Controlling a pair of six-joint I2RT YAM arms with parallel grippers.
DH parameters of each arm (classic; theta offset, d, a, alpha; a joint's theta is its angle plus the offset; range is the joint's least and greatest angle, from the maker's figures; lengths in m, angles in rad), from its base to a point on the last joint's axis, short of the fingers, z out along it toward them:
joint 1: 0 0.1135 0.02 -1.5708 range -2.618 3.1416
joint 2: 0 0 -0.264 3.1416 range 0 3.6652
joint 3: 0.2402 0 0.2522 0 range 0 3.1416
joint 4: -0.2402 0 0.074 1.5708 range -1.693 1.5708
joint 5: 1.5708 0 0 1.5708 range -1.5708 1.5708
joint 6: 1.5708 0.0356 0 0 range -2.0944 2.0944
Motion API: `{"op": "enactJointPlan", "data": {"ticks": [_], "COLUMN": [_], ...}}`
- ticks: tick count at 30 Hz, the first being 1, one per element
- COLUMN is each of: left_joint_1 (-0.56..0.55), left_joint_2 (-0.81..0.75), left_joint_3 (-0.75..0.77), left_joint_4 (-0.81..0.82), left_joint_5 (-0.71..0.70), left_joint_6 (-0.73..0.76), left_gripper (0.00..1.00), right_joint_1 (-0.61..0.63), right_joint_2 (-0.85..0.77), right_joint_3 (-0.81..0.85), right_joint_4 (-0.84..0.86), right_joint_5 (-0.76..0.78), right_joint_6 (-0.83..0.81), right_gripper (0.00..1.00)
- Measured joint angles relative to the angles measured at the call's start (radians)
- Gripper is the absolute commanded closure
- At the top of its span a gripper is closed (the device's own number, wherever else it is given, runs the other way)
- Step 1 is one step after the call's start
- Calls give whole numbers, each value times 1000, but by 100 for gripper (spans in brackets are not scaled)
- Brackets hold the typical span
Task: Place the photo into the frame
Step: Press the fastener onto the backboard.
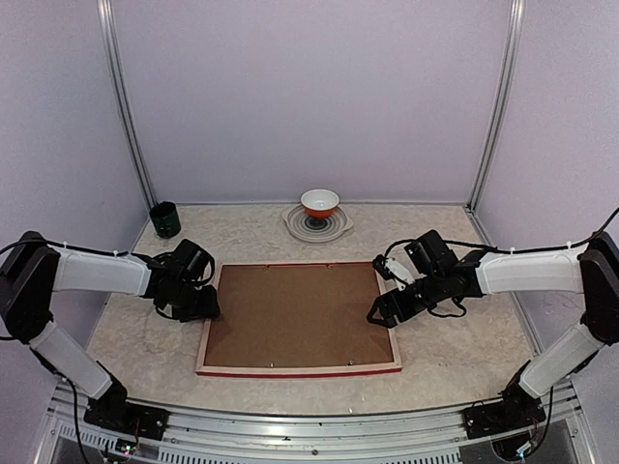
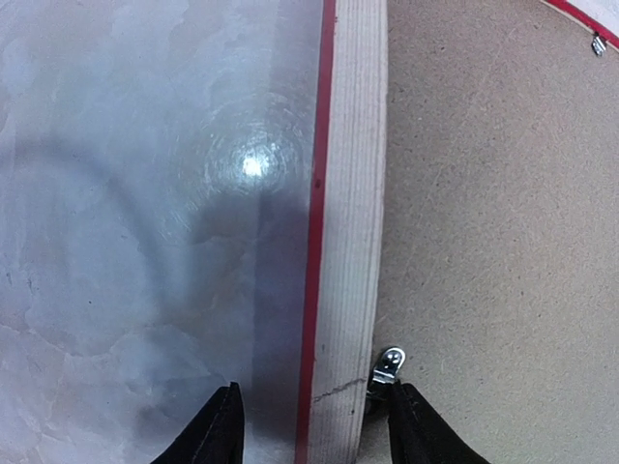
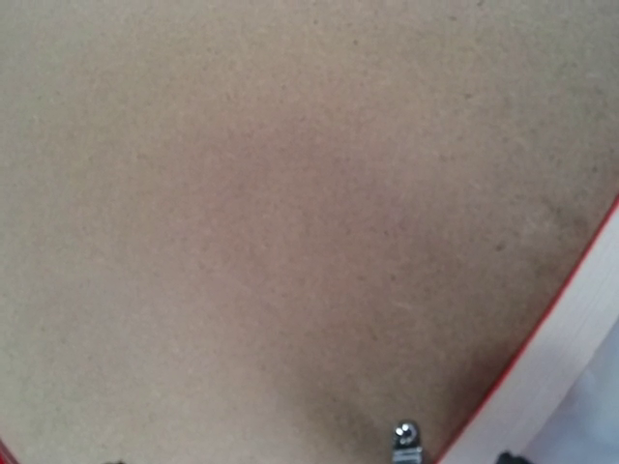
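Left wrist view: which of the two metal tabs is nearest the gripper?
The bottom tab, at the frame's pale wood edge, right beside one finger of the left gripper. The other tab sits far off in the top corner.

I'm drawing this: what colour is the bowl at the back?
The bowl is white inside and orange-red outside, seen best in the top external view.
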Motion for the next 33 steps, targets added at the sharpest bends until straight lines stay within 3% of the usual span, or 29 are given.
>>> {"op": "enactJointPlan", "data": {"ticks": [6, 11, 18, 23, 28, 33], "left_joint_1": [0, -1, 0, 0, 0, 0], "left_joint_2": [6, 7, 6, 1, 0, -2], "left_joint_3": [0, 0, 0, 0, 0, 0], "left_joint_4": [21, 32, 31, 23, 22, 21], "left_joint_5": [4, 12, 8, 3, 2, 2], "left_joint_6": [-2, -2, 3, 10, 6, 6], "left_gripper": [58, 73, 79, 88, 88, 73], "right_joint_1": [0, 0, 0, 0, 0, 0], "right_joint_2": [6, 7, 8, 8, 11, 14], "right_joint_3": [0, 0, 0, 0, 0, 0], "right_joint_4": [1, 1, 0, 0, 0, 0], "right_joint_5": [0, 0, 0, 0, 0, 0], "right_joint_6": [0, 0, -1, -2, -1, -1], "right_gripper": [18, 18, 18, 18, 18, 18]}}
